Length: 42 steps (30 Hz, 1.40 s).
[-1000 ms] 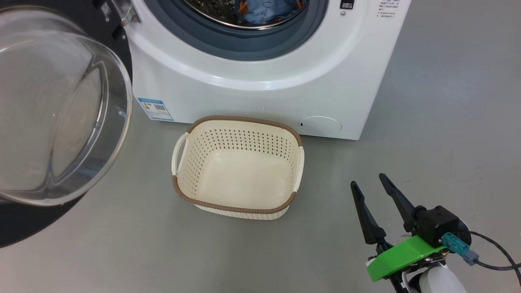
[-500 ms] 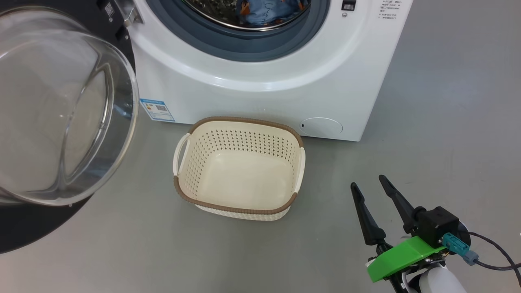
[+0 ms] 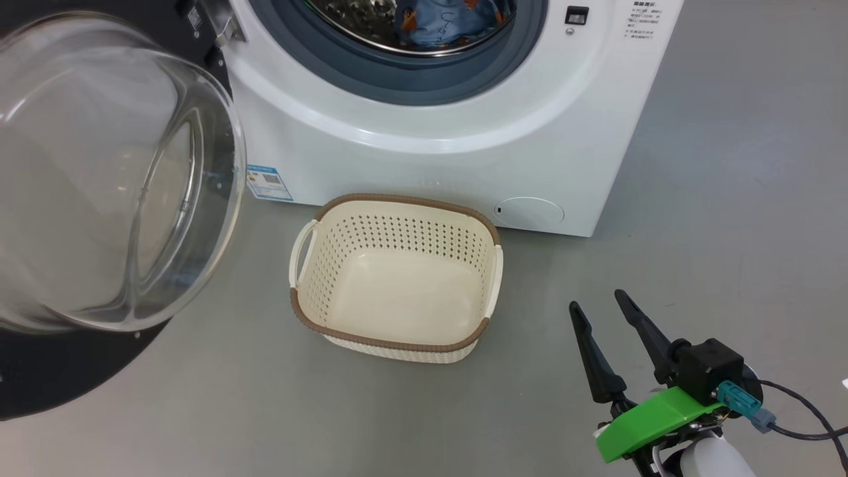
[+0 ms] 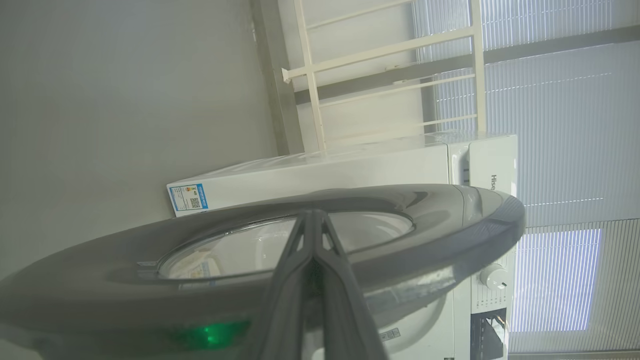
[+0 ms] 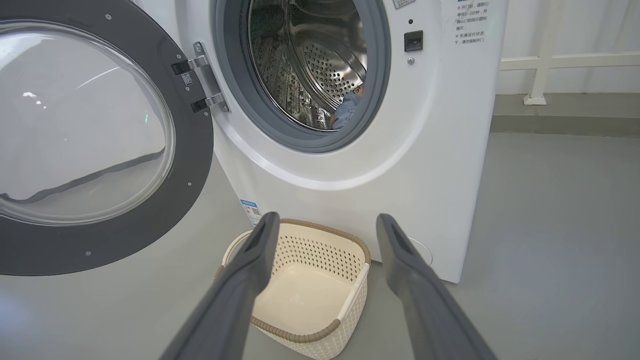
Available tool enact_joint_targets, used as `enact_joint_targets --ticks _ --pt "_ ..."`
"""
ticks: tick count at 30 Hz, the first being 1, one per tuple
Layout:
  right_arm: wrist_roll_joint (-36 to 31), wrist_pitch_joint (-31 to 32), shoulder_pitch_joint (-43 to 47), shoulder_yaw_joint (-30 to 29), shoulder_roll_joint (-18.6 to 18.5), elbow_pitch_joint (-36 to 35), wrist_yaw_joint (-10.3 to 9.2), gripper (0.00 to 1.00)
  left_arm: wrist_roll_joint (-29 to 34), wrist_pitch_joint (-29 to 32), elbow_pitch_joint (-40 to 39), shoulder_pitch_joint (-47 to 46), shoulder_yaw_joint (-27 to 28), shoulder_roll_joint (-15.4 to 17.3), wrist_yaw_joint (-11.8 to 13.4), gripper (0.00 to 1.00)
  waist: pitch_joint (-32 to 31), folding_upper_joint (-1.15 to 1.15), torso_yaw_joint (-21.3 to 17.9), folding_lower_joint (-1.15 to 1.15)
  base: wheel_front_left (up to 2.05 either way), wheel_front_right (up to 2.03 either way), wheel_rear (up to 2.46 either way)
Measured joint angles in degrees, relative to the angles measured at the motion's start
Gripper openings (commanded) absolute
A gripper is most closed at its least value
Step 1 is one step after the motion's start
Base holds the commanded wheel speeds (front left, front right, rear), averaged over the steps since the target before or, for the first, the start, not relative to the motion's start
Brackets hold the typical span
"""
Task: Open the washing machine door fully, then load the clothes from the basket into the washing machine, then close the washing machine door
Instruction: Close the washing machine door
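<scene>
Nearest you, at the lower right of the head view, your right gripper point(image 3: 596, 300) with its two long dark fingers hangs above the plain grey floor point(image 3: 729, 232). Its fingers are spread wide and grasp nothing. A bright green plastic bracket point(image 3: 652, 421) sits on the wrist just behind them.

Ahead of it and to the left, the small cream-white perforated plastic basket point(image 3: 405, 197) with the brown braided rim stands upright on the floor, well apart from that gripper, its bare bottom showing. It sits just in front of the big white boxy front-loading washing machine point(image 3: 430, 172), between the blue label sticker point(image 3: 268, 183) low on the left of the front panel and the small round flap point(image 3: 530, 211) low on the right.

On your left, the large round washing machine door point(image 3: 99, 199), glossy black frame around a bulging clear glass bowl, stands swung out on the metal hinges point(image 5: 207, 80) at the left of the opening, bowl towards you. In the left wrist view your left gripper point(image 4: 312, 215) is at the door's outer face, fingers clenched together on nothing, lying across the black frame with the tips at the edge of the glass. You cannot tell whether they touch it.

Farther in, past the grey rubber ring point(image 3: 397, 79), the light blue clothes point(image 3: 450, 20) printed with orange-brown bears lie low in the perforated steel drum point(image 5: 325, 65). Beyond the machine a white railing point(image 5: 550, 62) runs along the wall.
</scene>
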Motion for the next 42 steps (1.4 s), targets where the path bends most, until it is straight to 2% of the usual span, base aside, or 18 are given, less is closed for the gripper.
enact_joint_targets --ticks 15,24,37,42 --pt "0.5 0.0 0.0 0.2 0.0 1.0 0.0 1.0 -5.3 13.9 -2.2 1.4 -0.8 -1.6 0.0 0.0 0.1 0.0 -0.2 0.0 0.0 0.0 0.0" --pt "1.2 0.0 0.0 0.2 0.0 1.2 0.0 1.0 -8.8 22.7 -6.0 3.8 -2.1 -2.6 1.5 0.0 0.0 0.0 -0.1 0.0 0.0 0.0 0.0" --pt "1.7 0.0 0.0 0.5 0.0 1.6 0.0 1.0 -11.4 28.1 -15.2 7.1 -3.8 -6.3 3.8 0.0 -0.2 0.0 -0.5 0.0 0.0 0.0 0.0" --pt "2.1 0.0 0.0 0.5 0.0 1.6 0.0 1.0 -12.8 29.9 -20.3 8.8 -4.3 -9.5 4.0 0.0 -0.3 0.0 -1.1 0.0 0.0 0.0 0.0"
